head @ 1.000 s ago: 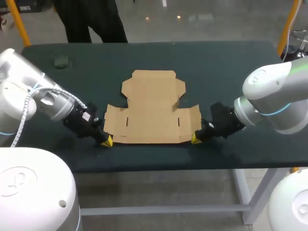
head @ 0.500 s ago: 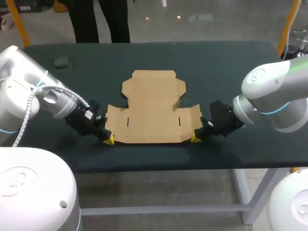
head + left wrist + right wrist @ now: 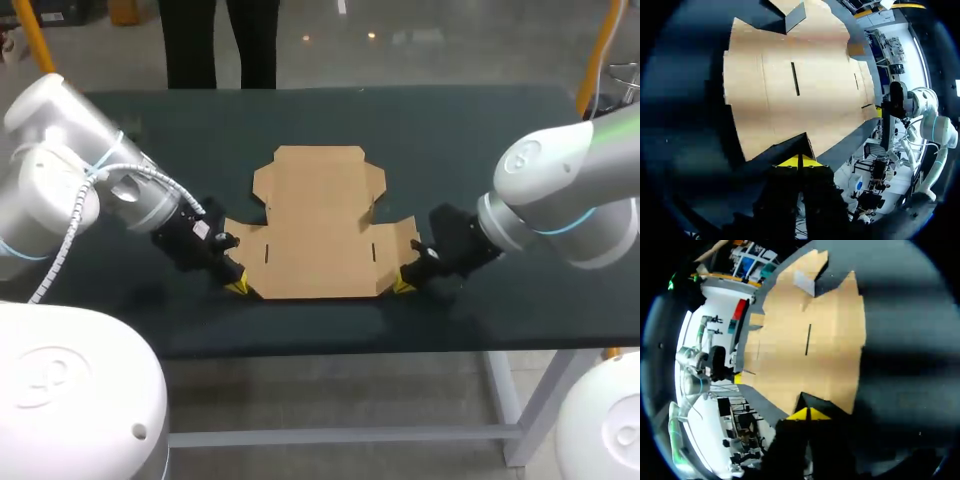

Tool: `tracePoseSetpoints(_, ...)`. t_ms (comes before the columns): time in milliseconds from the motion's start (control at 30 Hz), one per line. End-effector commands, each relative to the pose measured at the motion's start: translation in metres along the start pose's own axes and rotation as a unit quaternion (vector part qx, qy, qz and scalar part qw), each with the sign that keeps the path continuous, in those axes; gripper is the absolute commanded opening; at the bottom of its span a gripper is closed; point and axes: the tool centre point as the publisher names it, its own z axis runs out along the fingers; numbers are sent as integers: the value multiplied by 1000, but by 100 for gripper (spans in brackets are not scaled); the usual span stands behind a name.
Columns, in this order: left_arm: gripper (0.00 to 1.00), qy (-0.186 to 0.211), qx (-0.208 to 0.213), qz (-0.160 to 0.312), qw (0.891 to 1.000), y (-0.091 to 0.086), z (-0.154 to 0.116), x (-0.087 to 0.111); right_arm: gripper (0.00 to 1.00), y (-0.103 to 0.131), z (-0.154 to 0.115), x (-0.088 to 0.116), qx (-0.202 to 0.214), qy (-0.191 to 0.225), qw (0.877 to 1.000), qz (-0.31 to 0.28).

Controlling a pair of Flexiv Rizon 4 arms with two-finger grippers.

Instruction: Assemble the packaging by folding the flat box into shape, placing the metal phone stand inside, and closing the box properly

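Shows flat brown cardboard box blank [image 3: 318, 225] lying unfolded on dark green table [image 3: 480, 130], spread out just ahead of both tools. Puts left gripper [image 3: 799, 161] at the blank's near corner edge, yellow tips pressed together, closed. Puts right gripper [image 3: 808, 414] at the opposite near corner, tips likewise closed together.

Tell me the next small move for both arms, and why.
The flat box lies fully unfolded on the table, the left gripper at its near left corner, the right gripper at its near right. So probably ease both shut tips under its side flaps and lift.
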Motion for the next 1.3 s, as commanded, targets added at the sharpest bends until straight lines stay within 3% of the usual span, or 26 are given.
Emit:
tracePoseSetpoints(33,0,-19,-6,0,1000,-3,0,6,0,3,1,3,4,-8,1000,0)
tracePoseSetpoints(367,0,-38,-14,17,999,-5,1,17,0,3,3,8,10,-25,1000,-6)
tracePoseSetpoints(1300,0,-35,-41,55,997,-4,17,39,0,4,12,22,29,-63,997,-30)
